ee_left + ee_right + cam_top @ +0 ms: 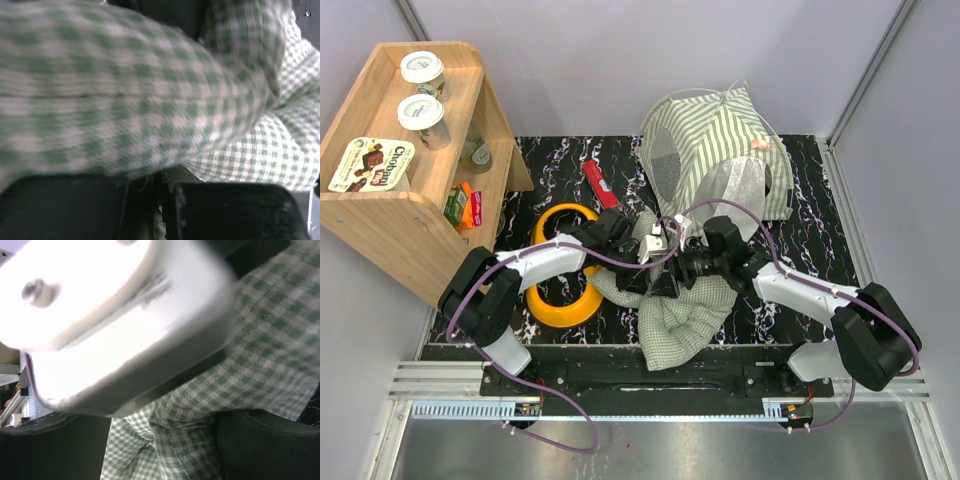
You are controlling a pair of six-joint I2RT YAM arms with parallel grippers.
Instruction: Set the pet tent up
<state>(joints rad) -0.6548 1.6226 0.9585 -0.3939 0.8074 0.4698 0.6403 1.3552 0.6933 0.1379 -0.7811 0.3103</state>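
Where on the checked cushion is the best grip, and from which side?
Pinch a raised fold at the far, bunched end of the checked cushion, coming in from the side. It is soft and lies crumpled, so flat parts offer nothing to close on. The pet tent stands just beyond, so approach from the near side.

The top external camera looks steeply down from above the near edge over the whole worktop (810, 200). Both wrist cameras look from very close at the checked cushion (685, 320), seen in all three views.
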